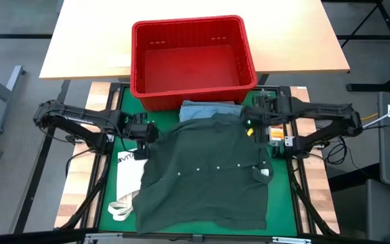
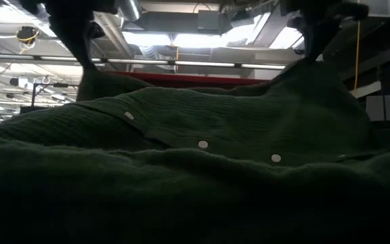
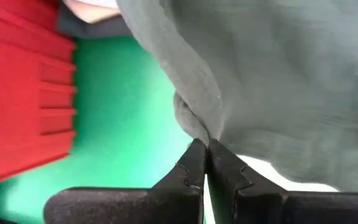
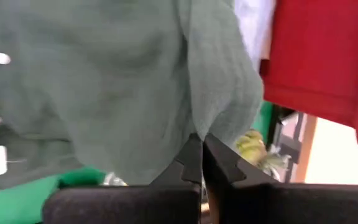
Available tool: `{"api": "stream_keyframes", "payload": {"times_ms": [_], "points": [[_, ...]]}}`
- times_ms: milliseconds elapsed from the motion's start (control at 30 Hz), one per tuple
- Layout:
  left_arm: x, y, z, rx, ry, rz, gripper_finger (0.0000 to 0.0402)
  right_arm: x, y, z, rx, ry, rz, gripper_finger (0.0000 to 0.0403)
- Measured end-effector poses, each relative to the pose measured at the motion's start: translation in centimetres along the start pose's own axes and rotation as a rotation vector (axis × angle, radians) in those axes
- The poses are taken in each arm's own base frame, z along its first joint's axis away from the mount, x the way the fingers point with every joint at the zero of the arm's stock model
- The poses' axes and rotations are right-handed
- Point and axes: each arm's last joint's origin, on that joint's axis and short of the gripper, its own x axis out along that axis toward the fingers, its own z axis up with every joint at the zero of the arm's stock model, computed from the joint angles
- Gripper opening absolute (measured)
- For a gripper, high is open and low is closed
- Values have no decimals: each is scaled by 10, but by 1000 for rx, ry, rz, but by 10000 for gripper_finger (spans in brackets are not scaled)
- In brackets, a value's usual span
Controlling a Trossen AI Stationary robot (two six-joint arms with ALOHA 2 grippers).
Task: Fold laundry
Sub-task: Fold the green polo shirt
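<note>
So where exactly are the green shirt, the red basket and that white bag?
green shirt (image 1: 208, 179): high view, middle of its spread-out body.
red basket (image 1: 193, 66): high view, its bare floor.
white bag (image 1: 128, 175): high view, the part showing beside the shirt's edge.

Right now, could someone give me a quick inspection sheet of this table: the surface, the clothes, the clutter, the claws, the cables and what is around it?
Surface: green mat on a slatted wooden table.
Job's things: dark green-grey buttoned shirt spread over the mat; light blue folded cloth at its far edge, against the basket.
Clutter: red plastic basket at the far side; white tote bag partly under the shirt's left edge.
Grippers: left gripper shut on the shirt's far left corner; right gripper shut on its far right corner.
Cables: dark cables beside the right arm.
Surroundings: pale wooden tabletop behind; grey floor; ceiling lights in the low view.
</note>
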Motion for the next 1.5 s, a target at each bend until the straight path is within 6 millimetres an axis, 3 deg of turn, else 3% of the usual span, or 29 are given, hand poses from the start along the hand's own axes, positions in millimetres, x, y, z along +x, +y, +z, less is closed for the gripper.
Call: {"api": "stream_keyframes", "payload": {"times_ms": [533,833,967,1233,1500], "points": [[-21,-54,-30,-38,68,-100,0,-32,83,-4,56,-79,101,1],[-27,-69,-40,-46,72,-138,0,-43,122,-11,42,-91,181,1],[-29,-73,-42,-55,71,-145,0,-37,137,-15,-2,-87,189,1],[-30,-77,-43,-79,92,-200,1,-19,146,-19,-22,-33,207,1],[-30,-77,-43,-79,93,-204,28,-18,147,-19,-23,-34,209,1]]}}
